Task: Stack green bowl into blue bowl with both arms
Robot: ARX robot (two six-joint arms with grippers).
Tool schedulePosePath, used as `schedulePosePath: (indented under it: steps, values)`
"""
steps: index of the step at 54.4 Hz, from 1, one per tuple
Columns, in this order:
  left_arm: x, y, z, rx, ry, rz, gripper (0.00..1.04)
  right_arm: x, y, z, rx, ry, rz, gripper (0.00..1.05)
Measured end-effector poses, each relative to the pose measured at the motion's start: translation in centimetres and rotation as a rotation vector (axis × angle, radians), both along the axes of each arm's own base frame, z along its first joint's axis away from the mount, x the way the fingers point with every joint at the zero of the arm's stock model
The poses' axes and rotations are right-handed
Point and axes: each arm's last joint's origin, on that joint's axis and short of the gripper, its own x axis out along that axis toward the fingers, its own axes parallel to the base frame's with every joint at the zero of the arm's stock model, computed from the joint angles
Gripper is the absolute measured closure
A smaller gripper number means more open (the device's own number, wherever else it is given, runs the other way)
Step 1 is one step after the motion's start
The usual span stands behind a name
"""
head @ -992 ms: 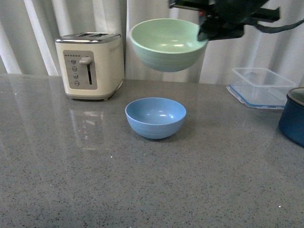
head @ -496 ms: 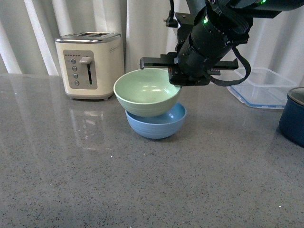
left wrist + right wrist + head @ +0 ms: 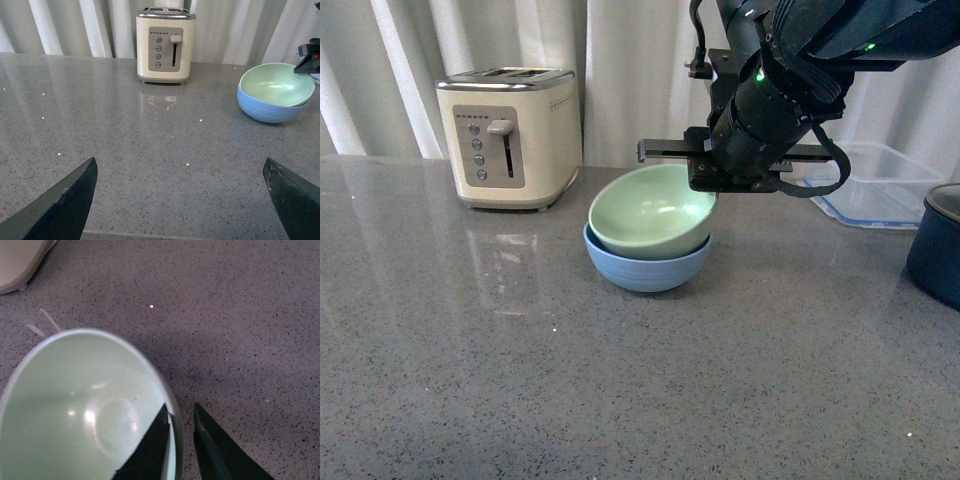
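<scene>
The green bowl (image 3: pixel 650 212) sits inside the blue bowl (image 3: pixel 645 270), tilted, with its opening turned toward the front left. My right gripper (image 3: pixel 706 188) hangs at the green bowl's far right rim. In the right wrist view the gripper (image 3: pixel 180 406) is open, one finger inside the green bowl (image 3: pixel 85 405) and one outside, with the rim loose between them. My left gripper (image 3: pixel 179 162) is open and empty, low over bare table near the front edge, far from the green bowl (image 3: pixel 275 82) and the blue bowl (image 3: pixel 265 110).
A cream toaster (image 3: pixel 510 135) stands at the back left. A clear blue-rimmed container (image 3: pixel 875 185) and a dark navy pot (image 3: pixel 940 245) are at the right. White curtains hang behind the grey speckled table (image 3: pixel 620 400).
The right arm came down with the green bowl, from high above the blue bowl into it. The jaws have parted from the rim and the bowl rests in the blue bowl.
</scene>
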Motion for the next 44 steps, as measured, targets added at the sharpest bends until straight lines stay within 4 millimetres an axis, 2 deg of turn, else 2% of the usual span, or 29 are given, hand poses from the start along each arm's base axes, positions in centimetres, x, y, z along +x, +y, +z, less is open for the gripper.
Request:
schedulePosePath:
  steps: [5, 12, 18, 22, 26, 29, 36, 42, 44]
  values:
    - [0.0, 0.0, 0.0, 0.000, 0.000, 0.000, 0.07, -0.5, -0.1, 0.4, 0.019, -0.009, 0.014, 0.67]
    - [0.0, 0.0, 0.0, 0.000, 0.000, 0.000, 0.07, -1.5, -0.6, 1.7, 0.092, -0.060, 0.042, 0.49]
    - [0.0, 0.0, 0.0, 0.000, 0.000, 0.000, 0.07, -3.6, -1.6, 4.0, 0.202, -0.203, 0.120, 0.31]
    - [0.0, 0.0, 0.0, 0.000, 0.000, 0.000, 0.07, -5.1, -2.4, 5.4, 0.222, -0.321, 0.106, 0.22]
    - [0.0, 0.0, 0.0, 0.000, 0.000, -0.002, 0.07, -7.5, -4.3, 6.6, 0.114, -0.592, -0.080, 0.36]
    - [0.0, 0.0, 0.0, 0.000, 0.000, 0.000, 0.07, -9.5, -6.3, 5.6, 0.059, -0.669, -0.149, 0.49]
    - [0.0, 0.0, 0.0, 0.000, 0.000, 0.000, 0.07, -14.1, -10.1, 1.0, -0.008, -0.631, -0.157, 0.79]
    - [0.0, 0.0, 0.0, 0.000, 0.000, -0.001, 0.07, -17.6, -12.2, -0.9, -0.021, -0.627, -0.148, 1.04]
    - [0.0, 0.0, 0.0, 0.000, 0.000, 0.000, 0.07, -18.7, -12.7, -1.2, -0.018, -0.632, -0.146, 1.04]
